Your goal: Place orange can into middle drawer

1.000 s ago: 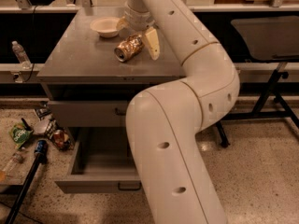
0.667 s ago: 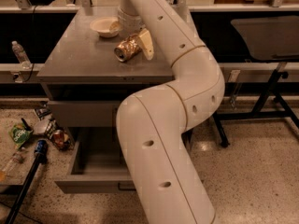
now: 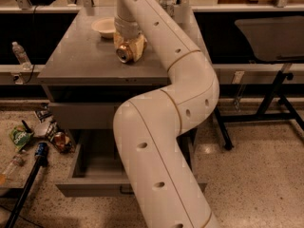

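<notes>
gripper (image 3: 128, 51) 12 o'clock | beige bowl (image 3: 104, 26) 11 o'clock, near it | water bottle (image 3: 21, 55) 10 o'clock | green bag (image 3: 20, 137) on floor (image 3: 256, 179), 8 o'clock | black table (image 3: 270, 32) 2 o'clock

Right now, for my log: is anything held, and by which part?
Cannot tell. The gripper flanks the sides of the orange can on the cabinet top; no firm grip shows.

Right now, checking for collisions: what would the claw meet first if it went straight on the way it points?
The claw points down at the cabinet top; the orange can, lying on its side there, comes first. Whether they touch is unclear.
</notes>
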Robot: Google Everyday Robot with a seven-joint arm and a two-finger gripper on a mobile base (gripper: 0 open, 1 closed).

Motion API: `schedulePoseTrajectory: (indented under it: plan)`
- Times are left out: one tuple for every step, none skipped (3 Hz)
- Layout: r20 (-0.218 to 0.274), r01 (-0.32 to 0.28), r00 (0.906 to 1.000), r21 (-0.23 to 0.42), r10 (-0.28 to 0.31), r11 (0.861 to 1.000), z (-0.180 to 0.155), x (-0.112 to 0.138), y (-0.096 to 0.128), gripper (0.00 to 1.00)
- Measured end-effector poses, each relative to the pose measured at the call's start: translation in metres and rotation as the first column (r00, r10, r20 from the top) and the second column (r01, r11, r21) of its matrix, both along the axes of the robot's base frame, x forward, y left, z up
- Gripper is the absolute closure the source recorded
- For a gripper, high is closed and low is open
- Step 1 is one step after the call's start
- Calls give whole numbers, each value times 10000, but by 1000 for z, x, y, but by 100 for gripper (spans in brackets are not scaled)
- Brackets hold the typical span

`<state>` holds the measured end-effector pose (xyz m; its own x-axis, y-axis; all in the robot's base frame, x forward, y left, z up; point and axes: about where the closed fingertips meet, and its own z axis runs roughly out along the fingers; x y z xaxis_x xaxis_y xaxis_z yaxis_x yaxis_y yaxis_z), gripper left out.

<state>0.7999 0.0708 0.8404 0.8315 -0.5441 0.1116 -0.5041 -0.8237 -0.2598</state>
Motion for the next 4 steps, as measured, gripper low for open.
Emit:
schedulePoseTrajectory:
  plan:
    - [-235, -157, 9996, 31, 158, 9999, -12, -1, 1, 70]
    - [-244, -161, 9996, 31, 162, 9999, -11, -1, 1, 84]
    - [-243, -159, 9996, 32, 159, 9999, -11, -2, 1, 95]
    - [-525, 1063, 9932, 441, -1040, 9934, 14, -17, -39, 100]
